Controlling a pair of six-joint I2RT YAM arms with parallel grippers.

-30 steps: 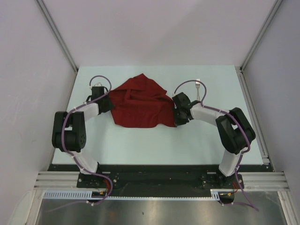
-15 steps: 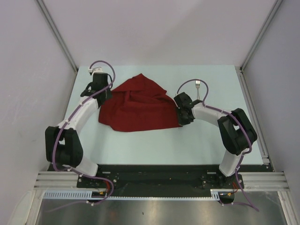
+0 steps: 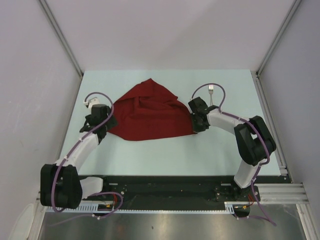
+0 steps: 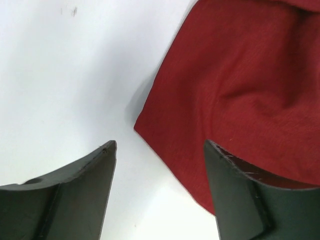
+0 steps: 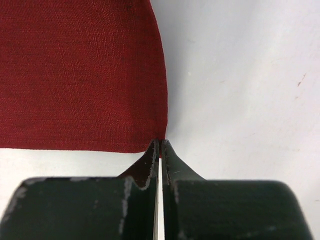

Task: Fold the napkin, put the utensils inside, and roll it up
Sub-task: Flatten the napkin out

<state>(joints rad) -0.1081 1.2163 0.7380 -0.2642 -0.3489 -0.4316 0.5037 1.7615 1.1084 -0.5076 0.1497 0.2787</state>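
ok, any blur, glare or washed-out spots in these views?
Top external: even light, sharp, napkin well exposed. Left wrist: table washed out near white, soft shadow beside the napkin corner. Right wrist: weave crisp, right gripper in focus too.

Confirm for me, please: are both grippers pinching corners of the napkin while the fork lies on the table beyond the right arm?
Not quite. The left gripper is open at a corner of the napkin, not closed on it, as the left wrist view shows. Only the right gripper pinches a corner, and the fork does lie on the table beyond the right arm.
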